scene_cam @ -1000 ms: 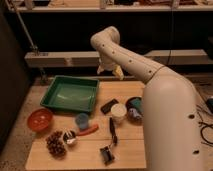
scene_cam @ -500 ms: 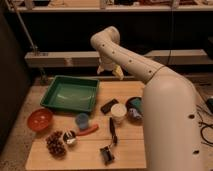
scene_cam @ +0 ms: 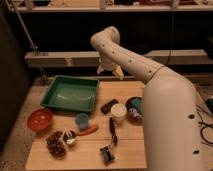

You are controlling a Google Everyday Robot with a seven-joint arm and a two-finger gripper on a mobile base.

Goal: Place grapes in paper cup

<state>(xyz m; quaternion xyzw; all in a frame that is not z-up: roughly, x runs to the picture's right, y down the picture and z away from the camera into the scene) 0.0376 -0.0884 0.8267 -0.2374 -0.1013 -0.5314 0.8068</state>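
Dark shelving behind; light wooden table (scene_cam: 85,152) carrying clutter. White robot arm (scene_cam: 135,62) reaching over far edge. Gripper (scene_cam: 110,70) hanging high above far right corner of green plastic tray (scene_cam: 75,79), claw released, holding nothing. Bunch of dark reddish-brown grapes (scene_cam: 56,144) lying near-left, well apart from gripper. White paper cup (scene_cam: 118,113) standing upright mid-table. Recommending vertical descent onto bunch centre, clearing small light-blue cup (scene_cam: 81,120) and orange carrot (scene_cam: 89,131).

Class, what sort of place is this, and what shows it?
Probably a robot lab: a wooden table set with grapes, a paper cup and a green tray, bare shelving behind, cables on the floor. The gripper hangs above the table's far side.
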